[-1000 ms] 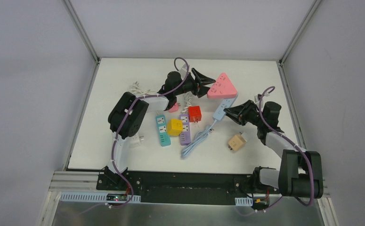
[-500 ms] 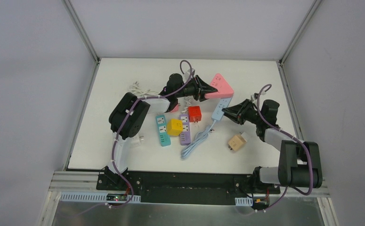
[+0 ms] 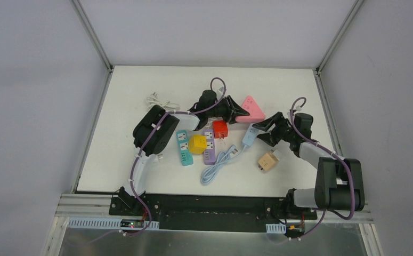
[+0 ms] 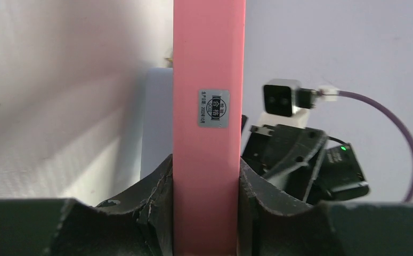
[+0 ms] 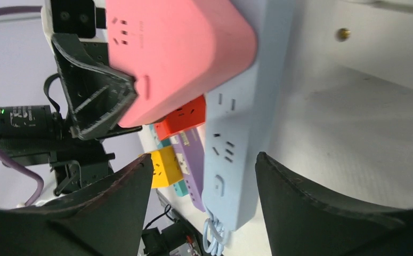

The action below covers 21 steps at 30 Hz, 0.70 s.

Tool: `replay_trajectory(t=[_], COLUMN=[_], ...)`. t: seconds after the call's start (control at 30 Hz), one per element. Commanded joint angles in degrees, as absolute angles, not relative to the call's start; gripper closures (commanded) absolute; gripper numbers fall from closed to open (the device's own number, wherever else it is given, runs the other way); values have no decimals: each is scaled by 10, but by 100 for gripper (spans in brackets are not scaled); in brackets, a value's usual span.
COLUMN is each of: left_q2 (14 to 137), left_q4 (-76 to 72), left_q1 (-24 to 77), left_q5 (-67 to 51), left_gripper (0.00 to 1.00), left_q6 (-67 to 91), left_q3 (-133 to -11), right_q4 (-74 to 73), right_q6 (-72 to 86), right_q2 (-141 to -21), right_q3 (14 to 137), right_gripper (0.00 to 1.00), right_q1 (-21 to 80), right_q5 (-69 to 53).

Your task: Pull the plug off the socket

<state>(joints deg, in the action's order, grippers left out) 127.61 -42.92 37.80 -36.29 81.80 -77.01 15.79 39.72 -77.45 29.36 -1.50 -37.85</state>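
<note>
Pink plastic, clamped flat between the fingers of the left gripper (image 4: 207, 184): the triangular adapter (image 4: 209, 64), rising straight ahead of them. Right gripper (image 5: 203, 160) spread wide, straddling without touching the pale blue power strip (image 5: 231, 128) just ahead, adapter over its far end; seated or not, cannot tell. Best to pinch the strip first, then draw the adapter squarely out, without twisting.

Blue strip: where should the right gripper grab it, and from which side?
Clamp the blue strip across its two long edges, mid-body, clear of the pink socket that overlaps its far end. It is a long, flat, narrow bar, and its width sits roughly between the open right gripper fingers, so closing from this right-hand approach looks best. The left gripper clamps the pink socket.
</note>
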Motion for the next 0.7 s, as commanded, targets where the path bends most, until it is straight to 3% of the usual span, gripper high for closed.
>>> replay_trajectory(t=[0.0,0.13,0.27,0.67], left_q2=[1282,1282,1285,1295], left_q4=[-458,-455,-462,-480], left_q1=[384,384,384,384], left_q5=[-348,-339,-332,-332], left_gripper=[100,100,100,100], left_q6=[804,799,802,798], left_q3=[-792,-784,-781,-762], right_q4=[89,55,18,-64], right_q6=[355,342,313,277], right_q2=[-752,-724,-718,-803], right_q3=[320,329,346,415], right_gripper=[26,27,44,62], right_q1=[-7,-1,45,168], right_q5=[-311,-255,-205,15])
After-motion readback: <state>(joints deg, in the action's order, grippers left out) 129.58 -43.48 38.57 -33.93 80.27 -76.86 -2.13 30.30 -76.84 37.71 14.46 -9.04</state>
